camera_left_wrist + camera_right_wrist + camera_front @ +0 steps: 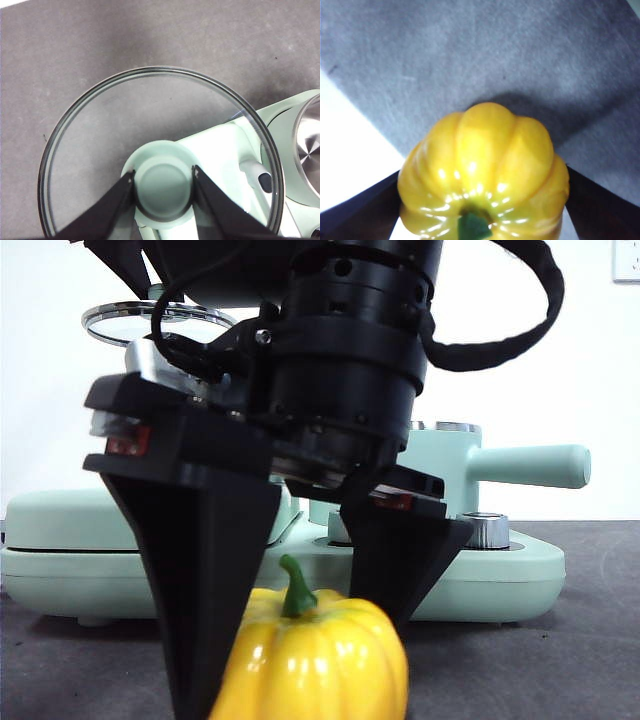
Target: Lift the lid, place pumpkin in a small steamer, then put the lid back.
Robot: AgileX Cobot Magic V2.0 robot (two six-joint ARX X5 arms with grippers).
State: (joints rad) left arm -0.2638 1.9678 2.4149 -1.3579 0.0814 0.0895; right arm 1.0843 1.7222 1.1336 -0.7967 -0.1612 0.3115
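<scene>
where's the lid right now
The lid is held up by its knob in the left gripper, seen high at the front view's left, behind the right gripper.

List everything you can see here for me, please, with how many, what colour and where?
pumpkin: one, glossy yellow with a green stem, on the grey table at the front, between the right gripper's jaws.
lid: one, clear glass with a steel rim and mint-green knob, held up in the air, off the steamer.
steamer: one, mint-green pot with a steel rim and long side handle, standing on the base at the back, uncovered.
base: one, wide flat mint-green unit, across the back of the table.
table: one, dark grey.
left gripper: one, black, shut on the lid's knob.
right gripper: one, black, lowered with a jaw at each side of the pumpkin.
</scene>
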